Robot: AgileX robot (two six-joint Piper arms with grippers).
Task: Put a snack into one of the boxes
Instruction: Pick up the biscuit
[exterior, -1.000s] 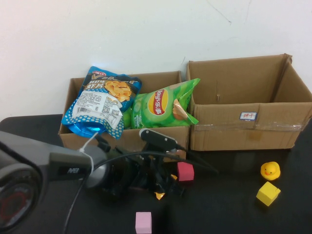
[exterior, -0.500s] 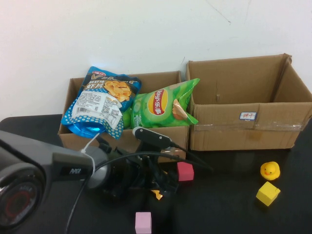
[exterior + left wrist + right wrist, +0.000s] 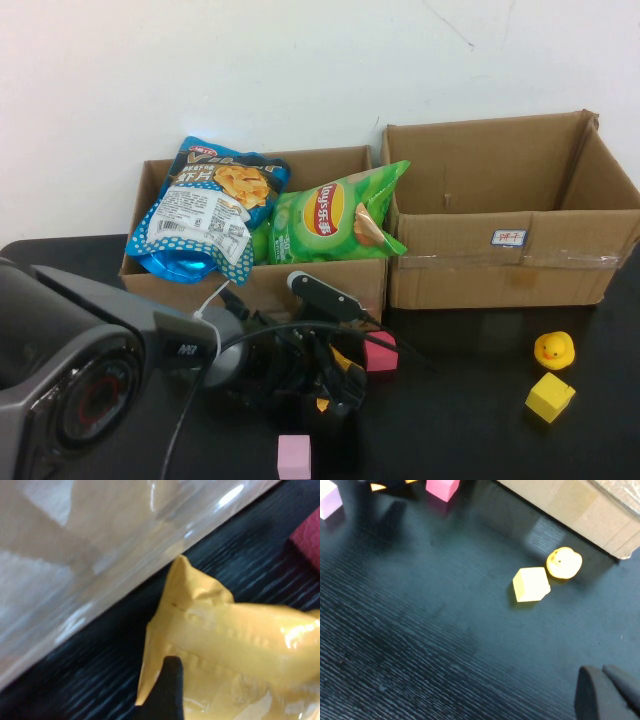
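My left gripper (image 3: 335,385) is on the table in front of the left cardboard box (image 3: 262,287), open at a small yellow snack packet (image 3: 340,362). In the left wrist view the packet (image 3: 225,630) fills the lower right of the frame, with one black fingertip (image 3: 171,690) against it and the taped box wall (image 3: 75,555) just behind. The left box holds a blue chips bag (image 3: 208,208) and a green chips bag (image 3: 328,214). The right cardboard box (image 3: 500,270) is open and empty. My right gripper (image 3: 609,692) is shut and empty above bare table; it is out of the high view.
A dark pink cube (image 3: 380,352) sits right beside the left gripper. A pale pink cube (image 3: 294,455) lies near the front edge. A yellow duck (image 3: 554,349) and a yellow cube (image 3: 550,396) lie at the right, in front of the right box.
The left gripper has opened at the yellow packet, and the packet now shows higher between its fingers. The left arm has shifted right in the view. The right arm has not moved.
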